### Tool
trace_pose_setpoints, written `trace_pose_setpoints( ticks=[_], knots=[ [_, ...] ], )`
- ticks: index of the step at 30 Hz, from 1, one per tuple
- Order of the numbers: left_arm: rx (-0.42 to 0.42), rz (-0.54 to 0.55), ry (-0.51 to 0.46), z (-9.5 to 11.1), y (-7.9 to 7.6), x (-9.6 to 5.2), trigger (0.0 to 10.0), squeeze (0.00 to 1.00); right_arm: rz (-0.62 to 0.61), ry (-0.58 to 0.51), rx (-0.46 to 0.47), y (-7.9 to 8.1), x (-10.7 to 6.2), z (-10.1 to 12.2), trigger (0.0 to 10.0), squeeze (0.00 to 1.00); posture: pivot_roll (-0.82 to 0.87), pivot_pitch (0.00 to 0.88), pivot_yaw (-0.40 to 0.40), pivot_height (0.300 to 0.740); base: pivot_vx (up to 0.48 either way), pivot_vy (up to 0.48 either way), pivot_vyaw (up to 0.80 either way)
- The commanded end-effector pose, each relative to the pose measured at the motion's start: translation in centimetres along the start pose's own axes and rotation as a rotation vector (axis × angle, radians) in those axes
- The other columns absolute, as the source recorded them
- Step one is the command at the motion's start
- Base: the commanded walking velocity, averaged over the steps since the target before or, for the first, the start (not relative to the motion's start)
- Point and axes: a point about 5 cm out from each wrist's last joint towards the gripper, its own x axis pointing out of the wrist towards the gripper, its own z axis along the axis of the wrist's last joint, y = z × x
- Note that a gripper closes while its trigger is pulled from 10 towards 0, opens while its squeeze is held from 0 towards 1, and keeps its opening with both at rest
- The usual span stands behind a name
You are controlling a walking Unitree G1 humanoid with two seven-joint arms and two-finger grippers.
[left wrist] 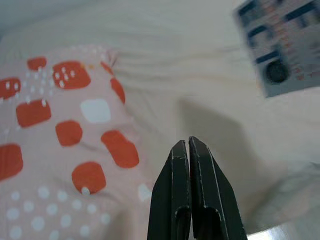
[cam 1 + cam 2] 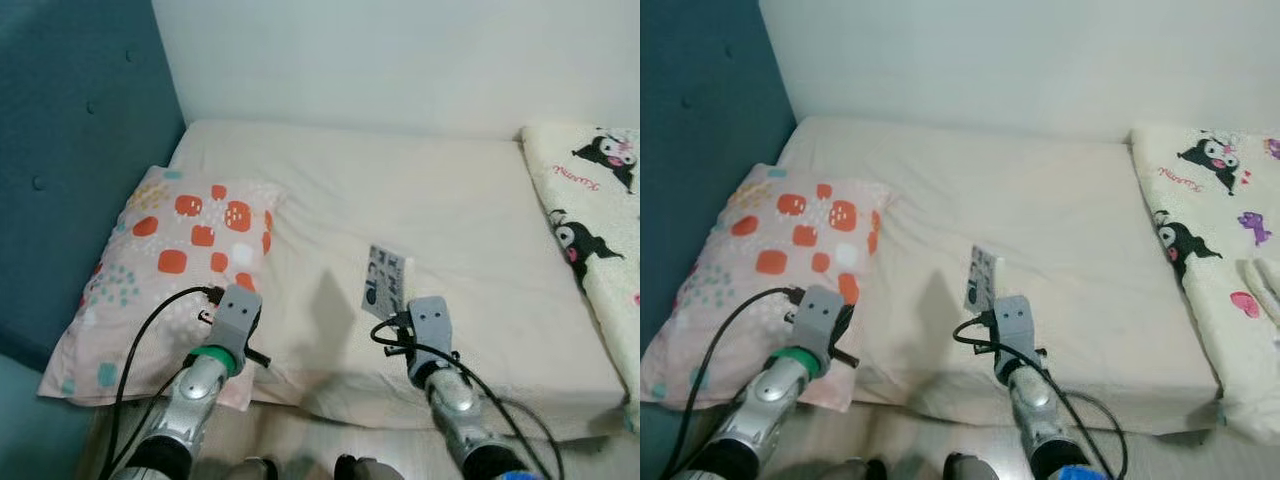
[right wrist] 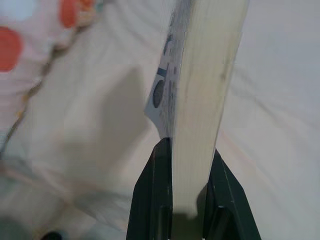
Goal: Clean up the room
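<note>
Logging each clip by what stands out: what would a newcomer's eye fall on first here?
First, the small book held upright over the middle of the cream bed, clamped edge-on in the right gripper. Next, the pink pillow with orange patches by the teal headboard, with the left gripper over its near edge, fingers shut on nothing. A cartoon-print blanket covers the bed's right end.

Head stereo pair looking down at bed (image 2: pixel 440 220), wrist cameras close above
</note>
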Motion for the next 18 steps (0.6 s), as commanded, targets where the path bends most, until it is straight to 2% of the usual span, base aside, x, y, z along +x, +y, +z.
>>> trace_pose_setpoints(
  ticks=[1, 2, 3, 5, 6, 7, 8, 10, 11, 13, 15, 16, 17, 18],
  knots=[
    [-0.027, -0.027, -0.015, 0.0, 0.1, -0.4, 10.0, 0.0, 0.132, -0.037, -0.043, 0.8, 0.3, 1.2, 10.0, 0.0, 0.0, 0.082, 0.023, 0.74, 0.0, 0.0, 0.0],
    [-0.027, -0.027, -0.015, 0.0, 0.1, -0.4, 10.0, 0.0, 0.132, -0.037, -0.043, 0.8, 0.3, 1.2, 10.0, 0.0, 0.0, 0.082, 0.023, 0.74, 0.0, 0.0, 0.0],
    [0.027, -0.058, -0.09, 1.2, 1.5, -0.7, 10.0, 0.0, 0.404, -0.068, -0.176, 1.4, -0.5, 2.1, 10.0, 0.0, 0.0, 0.082, 0.019, 0.74, 0.0, 0.0, 0.0],
    [0.097, -0.093, -0.133, 2.0, 2.2, -0.9, 10.0, 0.0, 0.592, -0.053, -0.258, 1.8, -1.5, 2.2, 10.0, 0.0, 0.0, 0.08, 0.014, 0.74, 0.0, 0.0, 0.0],
    [0.097, -0.093, -0.133, 2.0, 2.2, -0.9, 10.0, 0.0, 0.592, -0.053, -0.258, 1.8, -1.5, 2.2, 10.0, 0.0, 0.0, 0.08, 0.014, 0.74, 0.0, 0.0, 0.0],
    [0.169, -0.106, -0.169, 2.7, 2.7, -1.0, 10.0, 0.0, 0.719, -0.021, -0.337, 1.8, -2.4, 2.1, 10.0, 0.0, 0.0, 0.081, 0.013, 0.74, 0.0, 0.0, 0.0],
    [0.169, -0.106, -0.169, 2.7, 2.7, -1.0, 10.0, 0.0, 0.719, -0.021, -0.337, 1.8, -2.4, 2.1, 10.0, 0.0, 0.0, 0.081, 0.013, 0.74, 0.0, 0.0, 0.0],
    [0.292, -0.126, -0.198, 3.6, 3.6, -1.1, 10.0, 0.0, 0.839, 0.039, -0.449, 1.6, -3.4, 1.7, 10.0, 0.0, 0.0, 0.08, 0.012, 0.74, 0.0, 0.0, 0.0],
    [0.292, -0.126, -0.198, 3.6, 3.6, -1.1, 10.0, 0.0, 0.839, 0.039, -0.449, 1.6, -3.4, 1.7, 10.0, 0.0, 0.0, 0.08, 0.012, 0.74, 0.0, 0.0, 0.0],
    [0.368, -0.123, -0.221, 4.5, 4.6, -1.2, 10.0, 0.0, 0.905, 0.077, -0.518, 1.2, -4.0, 1.4, 10.0, 0.0, 0.0, 0.081, 0.011, 0.74, 0.0, 0.0, 0.0],
    [0.382, -0.13, -0.237, 5.0, 5.1, -1.2, 10.0, 0.0, 0.921, 0.09, -0.548, 0.8, -4.2, 1.4, 10.0, 0.0, 0.0, 0.078, 0.01, 0.74, 0.0, 0.0, 0.0],
    [0.373, -0.168, -0.25, 5.4, 5.3, -1.4, 10.0, 1.0, 0.915, 0.091, -0.57, 0.3, -4.2, 1.6, 10.0, 0.0, 0.0, 0.077, 0.008, 0.74, 0.0, 0.0, 0.0],
    [0.373, -0.168, -0.25, 5.4, 5.3, -1.4, 10.0, 1.0, 0.915, 0.091, -0.57, 0.3, -4.2, 1.6, 10.0, 0.0, 0.0, 0.077, 0.008, 0.74, 0.0, 0.0, 0.0],
    [0.363, -0.245, -0.262, 5.6, 5.2, -1.8, 10.0, 1.0, 0.89, 0.078, -0.583, -0.4, -4.2, 2.0, 10.0, 0.0, 0.0, 0.074, 0.01, 0.74, 0.0, 0.0, 0.0]
  ],
)
